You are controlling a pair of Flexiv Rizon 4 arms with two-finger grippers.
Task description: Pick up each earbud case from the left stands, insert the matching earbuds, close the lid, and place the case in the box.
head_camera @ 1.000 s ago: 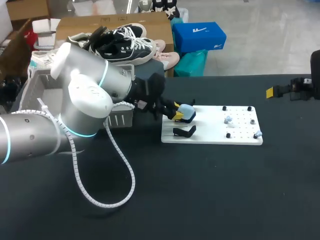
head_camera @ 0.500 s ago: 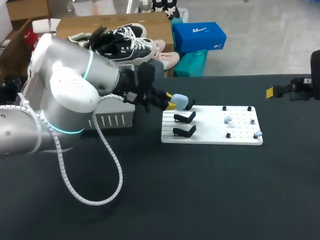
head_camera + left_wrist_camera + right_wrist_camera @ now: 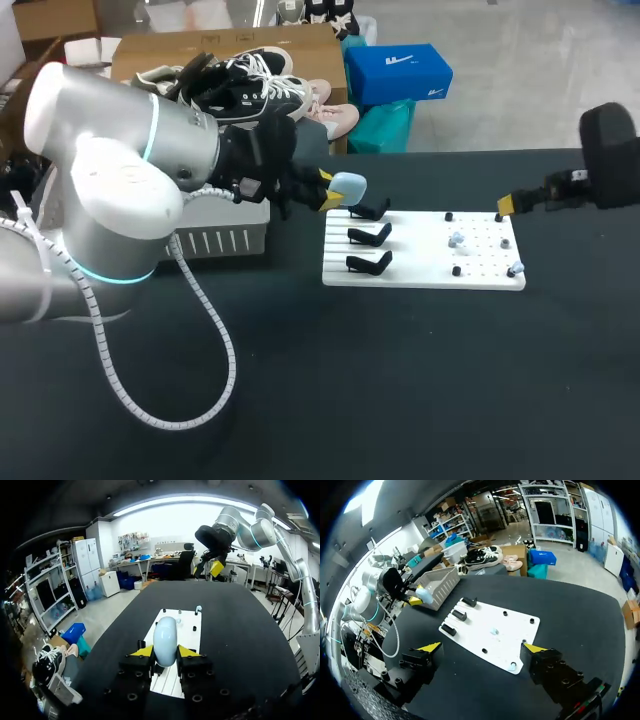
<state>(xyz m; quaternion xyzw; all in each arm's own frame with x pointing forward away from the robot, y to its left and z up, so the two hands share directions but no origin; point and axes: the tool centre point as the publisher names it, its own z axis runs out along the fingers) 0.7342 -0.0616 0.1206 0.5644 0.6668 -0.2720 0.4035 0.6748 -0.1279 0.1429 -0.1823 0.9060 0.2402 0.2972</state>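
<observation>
My left gripper (image 3: pixel 165 651) is clamped on the earbud case (image 3: pixel 165 639), clear of the stands (image 3: pixel 370 237); right gripper (image 3: pixel 482 648) jaws stand apart. I judge the earbuds (image 3: pixel 457 240), closing and the box (image 3: pixel 225 238) are left.

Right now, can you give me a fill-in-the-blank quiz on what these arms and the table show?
The left gripper is shut on the light ___ case.
All ___ black stands on the white board are empty.
The right gripper is ___, holding nothing.
Missing words: blue; three; open.
</observation>
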